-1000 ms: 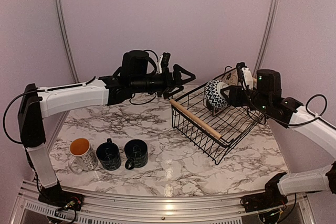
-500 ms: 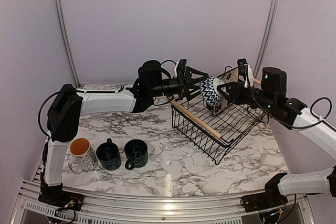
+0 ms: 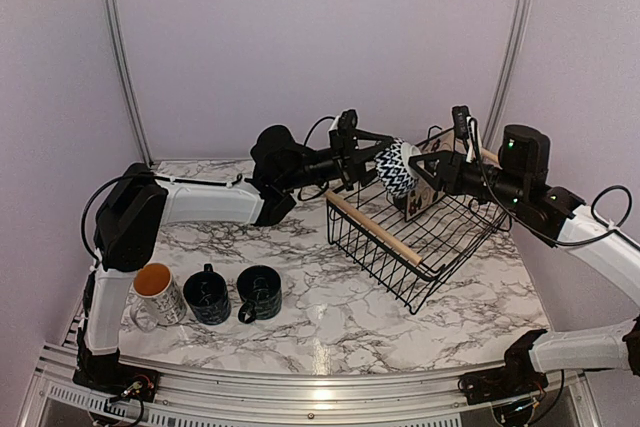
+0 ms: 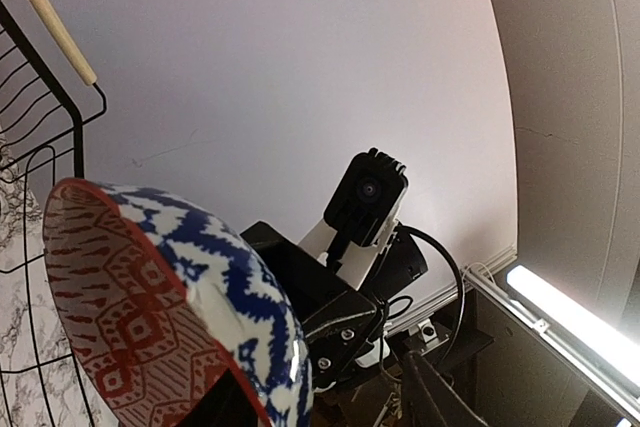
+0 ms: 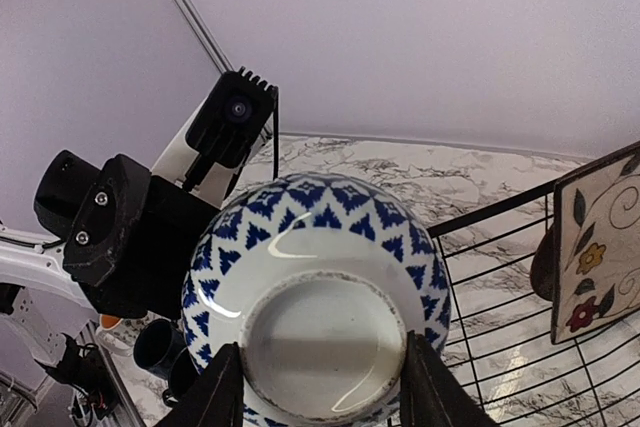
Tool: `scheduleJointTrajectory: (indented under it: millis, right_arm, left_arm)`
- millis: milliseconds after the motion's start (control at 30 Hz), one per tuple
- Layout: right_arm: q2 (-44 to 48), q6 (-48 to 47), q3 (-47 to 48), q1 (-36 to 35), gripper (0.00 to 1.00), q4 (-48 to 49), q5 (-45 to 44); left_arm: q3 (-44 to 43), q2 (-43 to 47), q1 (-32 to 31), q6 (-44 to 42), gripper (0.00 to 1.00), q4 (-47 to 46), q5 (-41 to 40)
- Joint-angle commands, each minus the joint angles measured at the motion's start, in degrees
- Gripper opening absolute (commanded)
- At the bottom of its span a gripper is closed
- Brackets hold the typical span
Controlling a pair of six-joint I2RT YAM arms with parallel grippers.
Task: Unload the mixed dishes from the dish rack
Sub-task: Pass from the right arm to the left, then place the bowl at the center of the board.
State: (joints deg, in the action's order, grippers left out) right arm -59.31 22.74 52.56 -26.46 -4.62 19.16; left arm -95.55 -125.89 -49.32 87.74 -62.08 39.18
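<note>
Aloft, the right gripper (image 5: 320, 352) clamps the patterned bowl (image 3: 396, 169) over the dish rack (image 3: 376, 231). The left gripper (image 3: 362, 159) gapes wide beside it.

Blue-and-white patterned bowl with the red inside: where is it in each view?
Top external: blue-and-white patterned bowl right of centre, above the black wire dish rack.
Left wrist: bowl lower left; rack at left edge.
Right wrist: bowl bottom centre; rack at right.
</note>
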Motion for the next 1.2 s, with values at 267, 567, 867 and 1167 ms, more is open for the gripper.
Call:
scheduleJointTrajectory:
  millis: [267,567,867,1167]
  right_arm:
    - [1.72,0.03,0.45,0.27,0.28,5.94,3.36]
    - [2.07,-0.61,0.42,0.20,0.39,5.60,5.94]
    - [4.23,-1.42,0.66,0.20,0.83,4.88,6.56]
    - [5.96,-5.22,1.27,0.29,0.88,-0.40,1.91]
  left_arm:
    - [1.39,0.63,-1.62,1.87,0.23,-3.80,1.97]
    - [4.21,5.62,-1.42,-1.67,0.00,-1.57,2.13]
    - [13.27,20.04,1.43,-15.94,0.00,13.30,1.67]
    - [16.50,39.80,4.42,-50.38,0.00,64.48,-17.71]
